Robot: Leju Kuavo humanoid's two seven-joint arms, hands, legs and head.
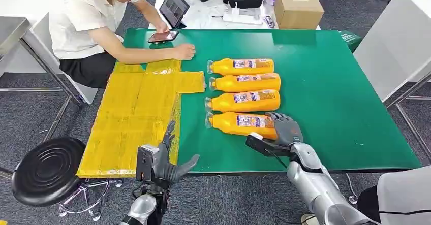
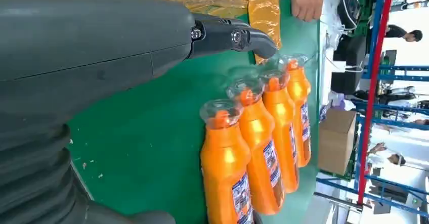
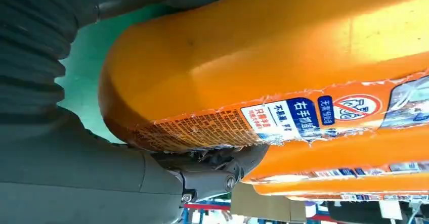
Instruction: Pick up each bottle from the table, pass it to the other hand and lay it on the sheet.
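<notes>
the green bench (image 1: pixel 325 98) carries a yellow sheet (image 1: pixel 137 113) at its left edge, reaching the near-left corner. four orange bottles (image 1: pixel 244 81) lie in a row mid-bench, caps toward the sheet. the nearest bottle (image 1: pixel 241 124) lies by the near edge; the right hand (image 1: pixel 285 130) wraps its base end, fingers (image 3: pixel 222 171) grasping it. the left hand (image 1: pixel 165 160) hovers over the sheet's near edge, fingers (image 2: pixel 232 36) released and apart. a person's hand (image 1: pixel 184 52) rests near the far edge.
</notes>
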